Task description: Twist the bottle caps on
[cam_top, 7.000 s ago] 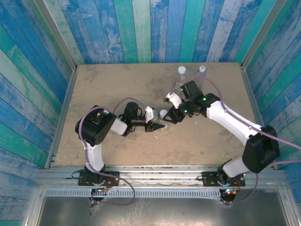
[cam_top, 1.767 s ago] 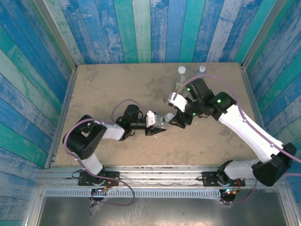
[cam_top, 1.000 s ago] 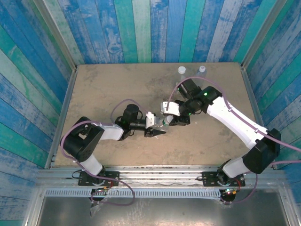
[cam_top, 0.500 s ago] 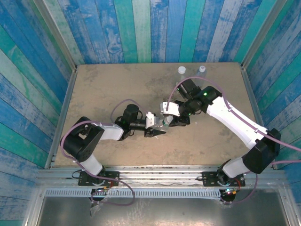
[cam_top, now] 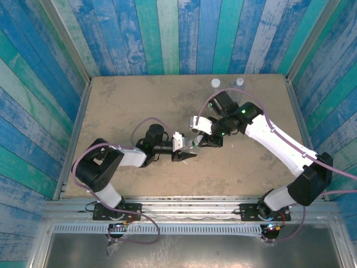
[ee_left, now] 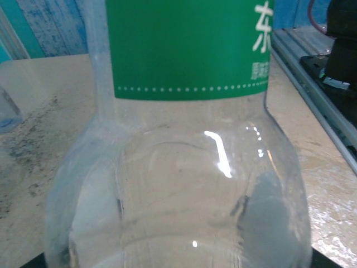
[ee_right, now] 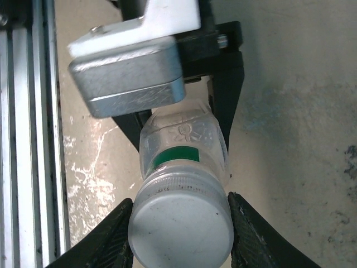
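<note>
A clear bottle [cam_top: 194,144] with a green label [ee_left: 187,44] is held upright above mid-table. My left gripper [cam_top: 187,154] is shut on its lower body; its black fingers [ee_right: 226,95] reach in from both sides in the right wrist view, and the bottle hides them in the left wrist view. A white bottle cap [ee_right: 181,226] sits on the bottle's neck. My right gripper [ee_right: 182,233] comes down from above, and both of its fingers [ee_right: 245,230] press against the cap's ribbed sides. Two more bottles [cam_top: 215,84] [cam_top: 240,82] with white caps on stand at the table's back edge.
The wooden table [cam_top: 128,106] is walled by blue and green planks [cam_top: 167,33] at the back and sides. A metal rail [cam_top: 189,206] runs along its near edge. A bluish bottle [ee_left: 6,109] shows at the left edge of the left wrist view.
My right gripper has narrowed onto the cap and shifted slightly. The left gripper and the bottle have risen and shifted slightly.
</note>
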